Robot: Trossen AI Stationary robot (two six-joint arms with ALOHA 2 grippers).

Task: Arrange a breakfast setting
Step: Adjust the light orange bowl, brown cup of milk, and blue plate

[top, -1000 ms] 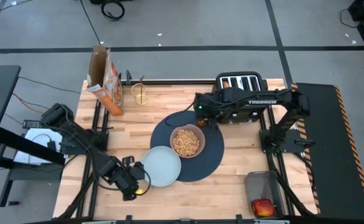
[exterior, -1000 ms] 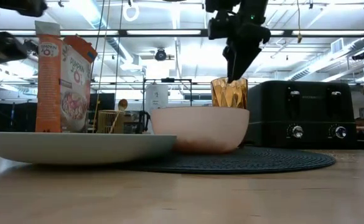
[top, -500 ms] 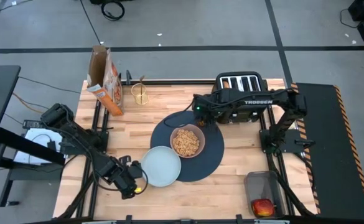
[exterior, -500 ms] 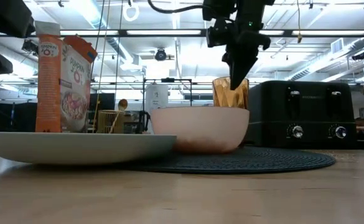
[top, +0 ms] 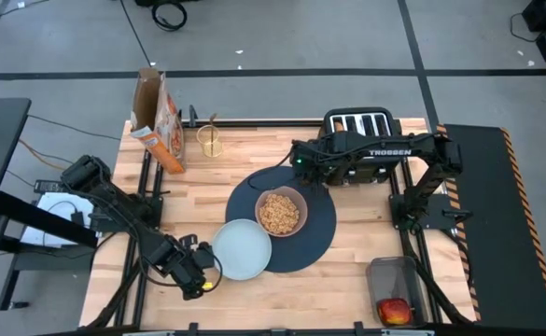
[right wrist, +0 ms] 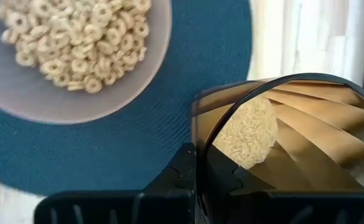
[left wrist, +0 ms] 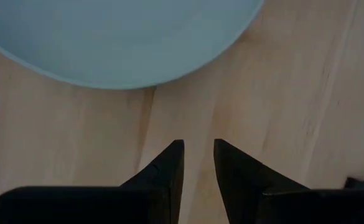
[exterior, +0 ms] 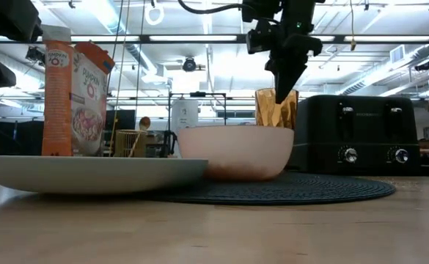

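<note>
1. The tumbler (right wrist: 281, 130) is gripped at its rim by the right gripper (exterior: 283, 79), tilted, at the mat's (top: 321, 238) far edge beside the toaster (top: 358, 122).
2. The bowl (top: 281, 212), filled with cereal rings, is set on the mat.
3. The plate (top: 243, 249) is laid at the mat's near-left edge, overlapping it.
4. The left gripper (left wrist: 198, 163) is held low over bare wood just beside the plate, its fingers narrowly parted around nothing.
5. The cereal box (top: 159, 119) is stood at the far-left corner.
</note>
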